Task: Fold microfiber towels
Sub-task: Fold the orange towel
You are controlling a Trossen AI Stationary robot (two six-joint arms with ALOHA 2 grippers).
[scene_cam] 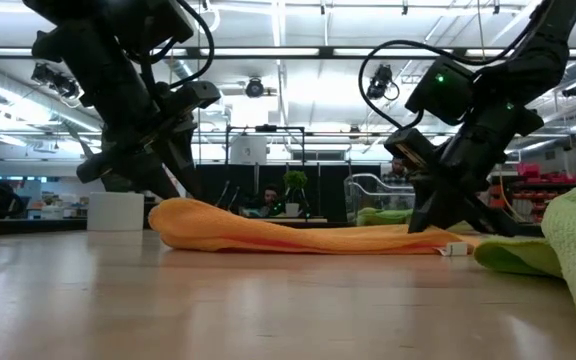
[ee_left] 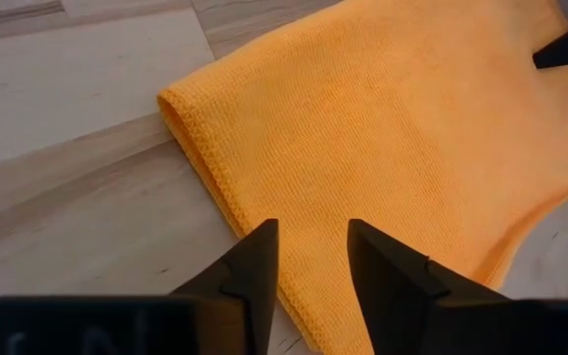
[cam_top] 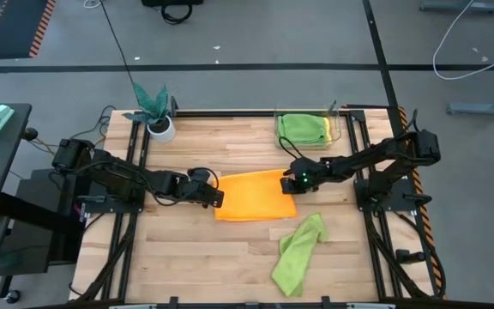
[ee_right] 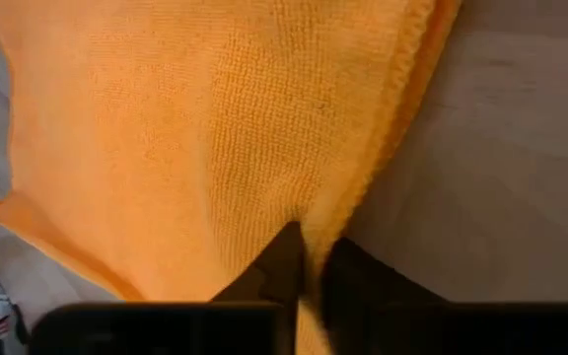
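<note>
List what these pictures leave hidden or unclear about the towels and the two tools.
- Folded towels in the clear bin, high view: count unreadable; a green one covers the stack.
- Left tool, left wrist view: fingertips straddle the orange towel edge; grip unclear.
- Green towel, low view: cut off by the picture's right edge.

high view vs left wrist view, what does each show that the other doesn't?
Only the high view: a crumpled lime green towel nearer the front of the table, folded green and yellow towels in a clear bin, and the teal plant.

Only the left wrist view: the left gripper has its fingers apart over the towel's hem.

Both: the orange towel lying on the wooden table, left gripper at its left edge, right gripper at its right edge.
</note>
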